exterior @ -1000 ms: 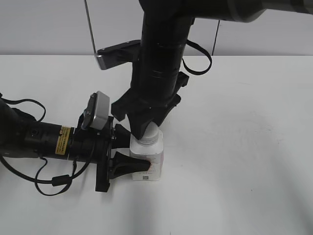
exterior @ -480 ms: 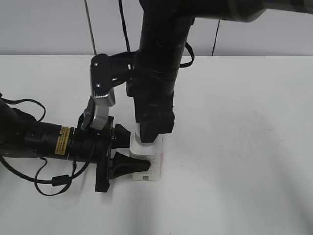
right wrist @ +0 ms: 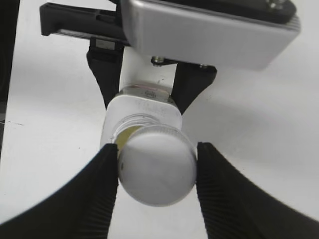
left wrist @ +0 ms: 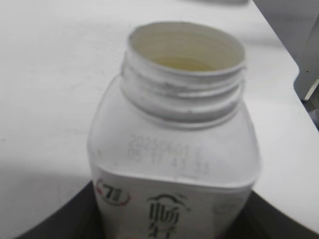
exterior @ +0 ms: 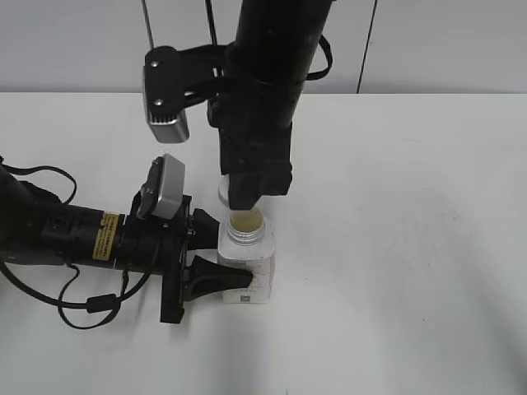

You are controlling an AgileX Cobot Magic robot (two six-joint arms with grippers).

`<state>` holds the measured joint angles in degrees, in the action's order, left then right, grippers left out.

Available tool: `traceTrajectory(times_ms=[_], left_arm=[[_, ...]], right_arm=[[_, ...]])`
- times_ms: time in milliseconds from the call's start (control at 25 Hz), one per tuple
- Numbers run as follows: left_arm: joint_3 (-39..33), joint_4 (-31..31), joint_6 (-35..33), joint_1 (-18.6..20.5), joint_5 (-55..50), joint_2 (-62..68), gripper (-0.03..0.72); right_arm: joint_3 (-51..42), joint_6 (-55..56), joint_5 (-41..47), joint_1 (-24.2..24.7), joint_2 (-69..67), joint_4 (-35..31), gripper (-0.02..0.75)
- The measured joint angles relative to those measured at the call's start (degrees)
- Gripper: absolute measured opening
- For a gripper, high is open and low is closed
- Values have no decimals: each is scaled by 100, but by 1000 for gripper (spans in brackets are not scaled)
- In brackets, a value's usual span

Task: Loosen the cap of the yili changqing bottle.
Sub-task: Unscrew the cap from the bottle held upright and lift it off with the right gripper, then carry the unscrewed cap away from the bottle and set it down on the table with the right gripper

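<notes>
The yili changqing bottle (exterior: 249,263) stands upright on the white table with its threaded neck open. Pale liquid shows inside (left wrist: 184,62). My left gripper (exterior: 216,262) is shut on the bottle's body from the left; its dark jaws flank the label (left wrist: 172,219) in the left wrist view. My right gripper (exterior: 247,202) hangs above the neck and is shut on the white cap (right wrist: 157,172), lifted clear of the bottle (right wrist: 142,112). In the exterior view only a sliver of the cap (exterior: 224,194) shows beside the fingers.
The white table (exterior: 412,247) spreads to the right and front. The left arm's black cables (exterior: 74,309) lie on the table at the left. A grey wall stands behind the table's far edge.
The right gripper turned on the cap, then rose with it. The cap has come off the neck, and the bottle's mouth now shows open. The left gripper kept its hold.
</notes>
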<state>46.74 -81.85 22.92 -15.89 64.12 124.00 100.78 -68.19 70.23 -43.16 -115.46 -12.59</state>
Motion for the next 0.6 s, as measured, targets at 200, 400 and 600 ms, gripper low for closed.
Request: traceTrajectory(times_ms=[200, 400, 600], left_arm=[[0, 0, 0, 0, 0, 0, 370], [0, -7, 0, 0, 0, 0, 370], [0, -8, 0, 0, 0, 0, 370]], right_arm=[[0, 1014, -2, 0, 236, 306, 385], [0, 3341, -2, 0, 403, 1094, 385], [0, 5590, -2, 0, 425, 1334, 385]])
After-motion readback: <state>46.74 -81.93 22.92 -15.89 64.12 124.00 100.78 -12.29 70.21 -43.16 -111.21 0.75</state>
